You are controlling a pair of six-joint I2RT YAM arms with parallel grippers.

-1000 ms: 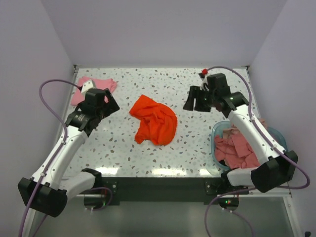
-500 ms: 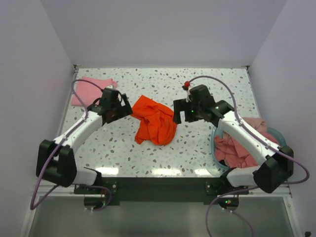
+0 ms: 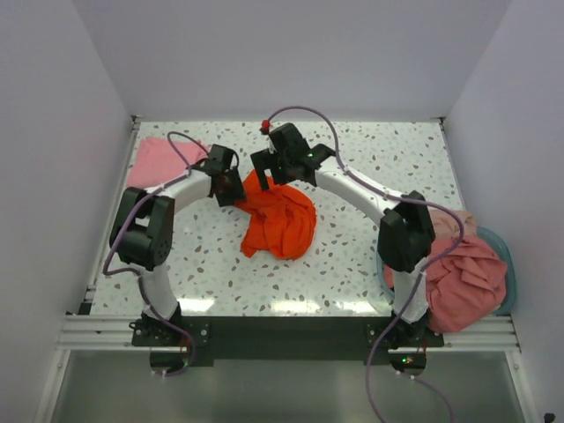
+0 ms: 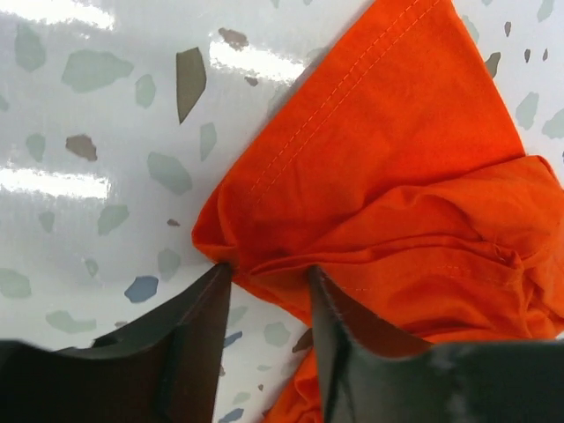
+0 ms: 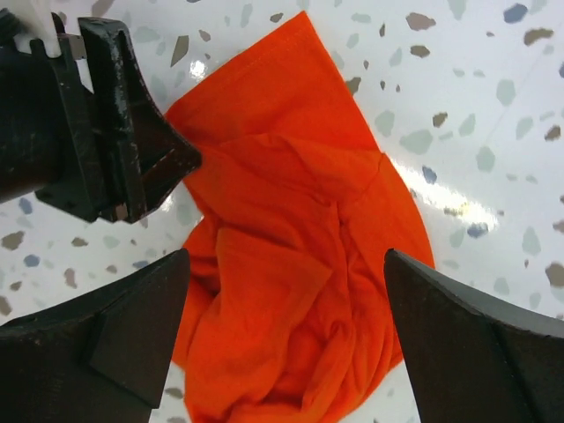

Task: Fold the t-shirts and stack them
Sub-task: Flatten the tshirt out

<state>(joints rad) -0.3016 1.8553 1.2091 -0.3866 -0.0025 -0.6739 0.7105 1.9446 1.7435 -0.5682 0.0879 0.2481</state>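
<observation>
A bright orange-red t-shirt (image 3: 280, 222) lies crumpled in the middle of the table. My left gripper (image 3: 231, 187) is low at its upper left edge. In the left wrist view the left gripper (image 4: 269, 269) has its jaws half narrowed, a bunched corner of the orange-red t-shirt (image 4: 397, 176) lies between the tips, and a gap still shows. My right gripper (image 3: 267, 169) hovers over the shirt's top edge. The right gripper (image 5: 286, 300) is wide open above the orange-red t-shirt (image 5: 291, 264), holding nothing. A light pink t-shirt (image 3: 157, 159) lies at the back left.
A round teal tub (image 3: 504, 242) at the right near edge holds a heap of salmon-pink t-shirts (image 3: 471, 278) that spills over its rim. The left gripper's black body (image 5: 106, 123) shows close beside the right gripper. White walls enclose the table on three sides.
Both arms swung inward from the table's sides to the orange-red shirt. The left jaws went from wide open to half narrowed at the shirt's corner. The right jaws opened wider.
</observation>
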